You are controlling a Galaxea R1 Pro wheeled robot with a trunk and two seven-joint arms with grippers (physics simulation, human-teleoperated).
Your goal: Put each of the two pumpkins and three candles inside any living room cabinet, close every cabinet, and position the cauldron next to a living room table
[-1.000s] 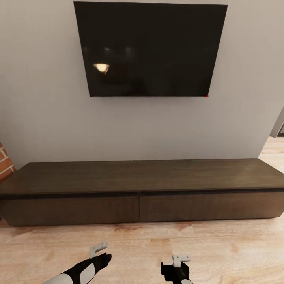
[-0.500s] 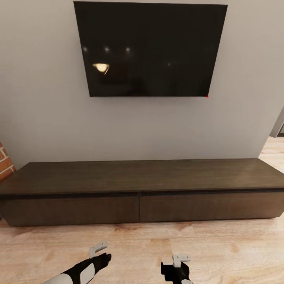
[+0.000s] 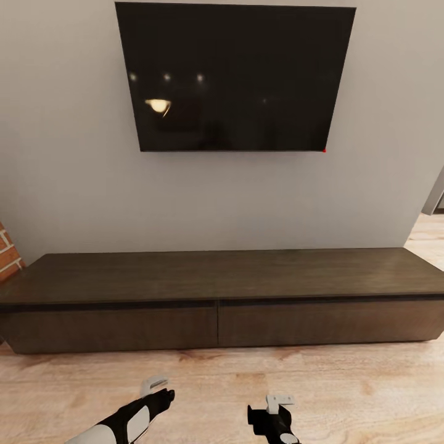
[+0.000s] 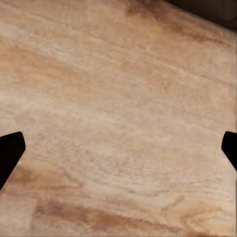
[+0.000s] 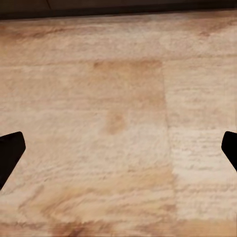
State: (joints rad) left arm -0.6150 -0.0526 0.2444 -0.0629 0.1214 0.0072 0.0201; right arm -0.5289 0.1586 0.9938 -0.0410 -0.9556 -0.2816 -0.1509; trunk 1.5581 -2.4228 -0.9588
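Note:
The long low dark-brown cabinet [image 3: 217,308] stands against the grey wall, and both of its wide drawer fronts are closed flush. My left gripper [image 3: 154,387] hovers low over the wooden floor in front of the left drawer. In the left wrist view its dark fingertips [image 4: 10,150] sit far apart with nothing between them. My right gripper [image 3: 277,402] hangs in front of the right drawer, also open and empty, with its fingertips [image 5: 10,148] spread over bare floor. The pumpkins, candles, cauldron and glass table are out of view.
A large black TV [image 3: 234,77] hangs on the wall above the cabinet. A brick corner [image 3: 7,253] juts in at the left. At the right a doorway [image 3: 435,203] opens past the wall's end. Light wooden floor [image 3: 222,382] lies between me and the cabinet.
Both arms have shifted slightly. The left gripper turned a little, and the right gripper moved a bit to the left. The cabinet and the view are unchanged.

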